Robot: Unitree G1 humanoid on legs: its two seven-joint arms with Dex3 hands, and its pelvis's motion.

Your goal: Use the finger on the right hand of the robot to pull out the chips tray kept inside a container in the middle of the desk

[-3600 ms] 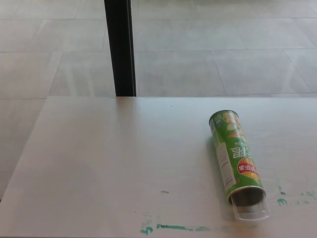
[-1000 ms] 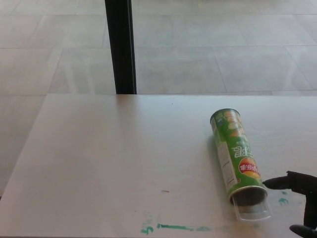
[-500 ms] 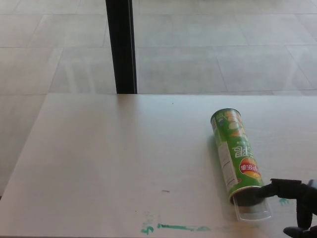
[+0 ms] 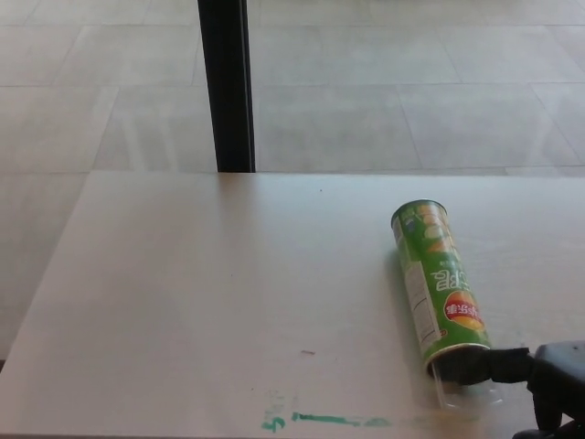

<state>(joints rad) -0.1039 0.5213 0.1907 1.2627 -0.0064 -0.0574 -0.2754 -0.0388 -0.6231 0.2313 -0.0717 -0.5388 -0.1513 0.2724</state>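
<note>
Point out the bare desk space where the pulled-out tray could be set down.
Bare: the wide stretch left of the green can, up to the black post, above the green paint smear. Crowded: the near right corner, where the right hand meets the clear tray.

Soft, even daylight fills the head view, bright but slightly washed out. The pale desk (image 4: 210, 302) carries a faint sheen and the floor (image 4: 384, 82) shows dull glare near the black post (image 4: 227, 82). The can (image 4: 439, 283) casts a weak shadow to its left. Overall sharpness is low, with compression softness; the right hand (image 4: 548, 380) at the lower right corner reads dark and blurred, almost without detail.
</note>
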